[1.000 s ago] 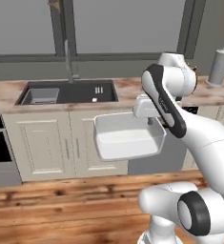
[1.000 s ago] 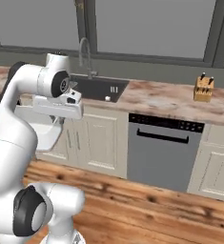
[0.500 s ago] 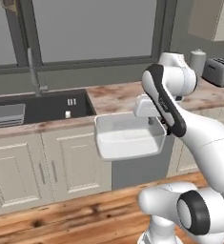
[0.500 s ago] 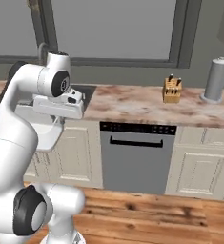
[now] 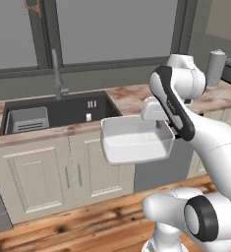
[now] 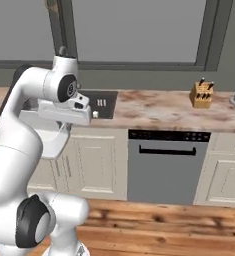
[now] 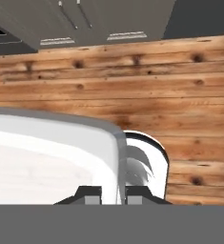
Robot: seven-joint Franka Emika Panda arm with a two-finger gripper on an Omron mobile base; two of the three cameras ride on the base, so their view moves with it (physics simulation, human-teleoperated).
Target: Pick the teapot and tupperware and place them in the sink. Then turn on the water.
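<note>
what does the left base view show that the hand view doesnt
Left base view alone: the dark sink with its faucet, a grey rack in the basin, and the speckled counter.
Hand view alone: the gripper shut on the container's rim, with plank floor straight below.
Both: the white tupperware held off the counter, and the cabinet doors.

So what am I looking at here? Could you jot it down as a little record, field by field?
place: simulated kitchen, wood floor
held: tupperware, carried in the air in front of the cabinets
gripper: shut on the tupperware's rim
sink: dark basin, grey rack inside at its left
faucet: no water running
counter: knife block to the right
</note>
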